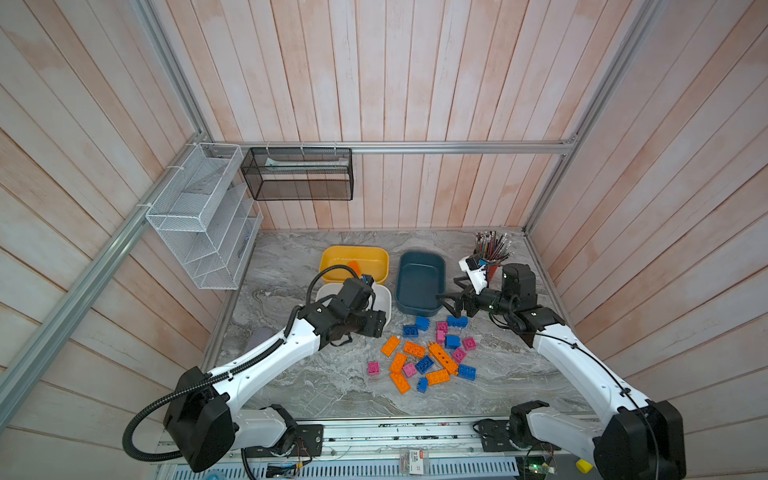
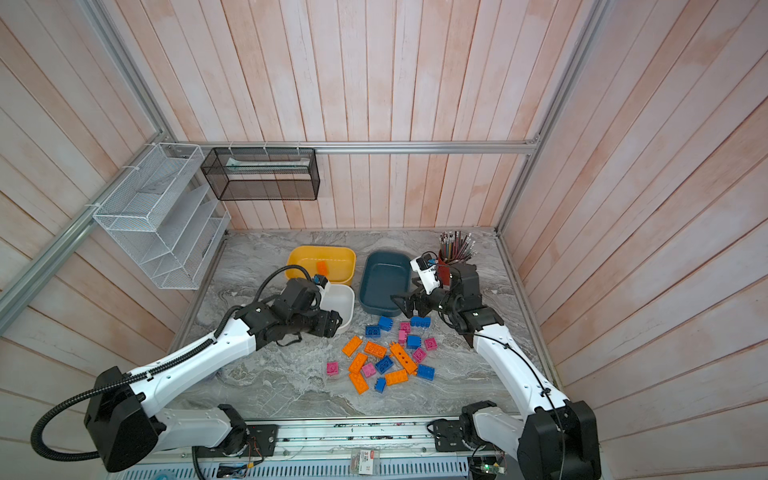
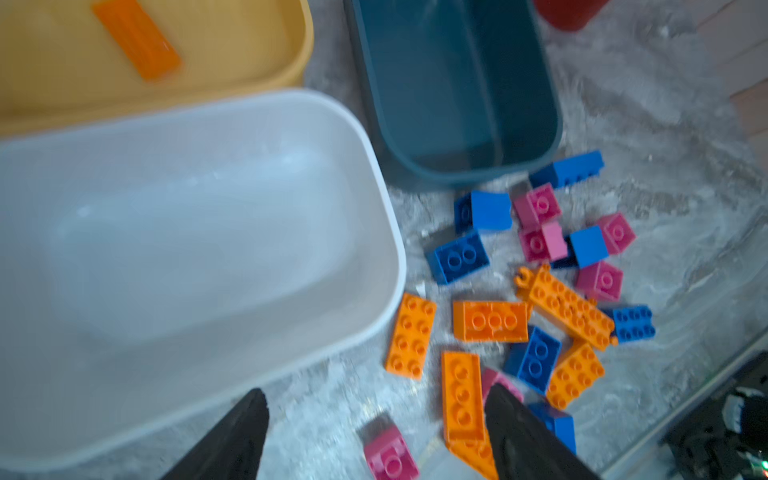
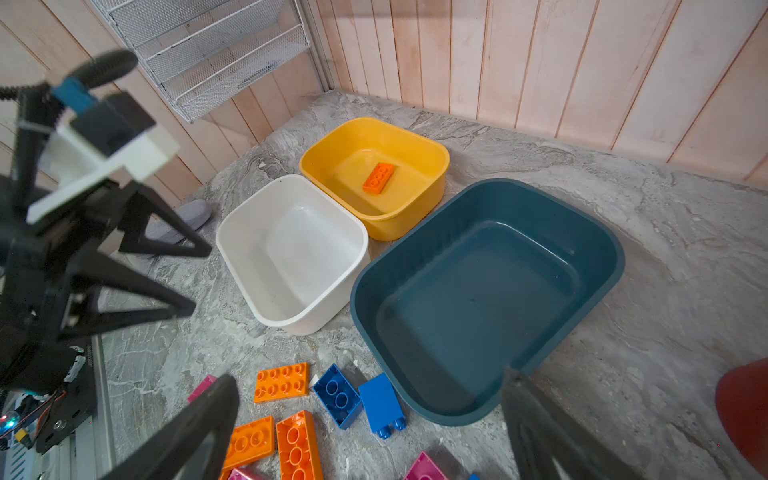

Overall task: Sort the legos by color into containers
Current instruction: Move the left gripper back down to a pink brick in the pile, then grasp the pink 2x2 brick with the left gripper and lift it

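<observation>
L hand [image 3: 378, 392] wide, empty, by legos [image 1: 414, 349]; R hand [image 4: 370, 378] wide, empty. One orange brick [image 4: 378, 178] in yellow tub [image 4: 395, 226]: prob. colour-matched.

Pale, pink-washed vertical wood planks [image 1: 415, 83] wall the bay on three sides, framed by aluminium rails [image 1: 457, 147]. The work surface is a grey marbled tabletop [image 1: 332, 386] under soft, even light. A white wire-mesh organiser [image 1: 199, 216] hangs in the left corner, with a black mesh basket [image 1: 297, 174] beside it on the back rail. A red pencil cup [image 2: 444, 274] stands at the far right.
</observation>
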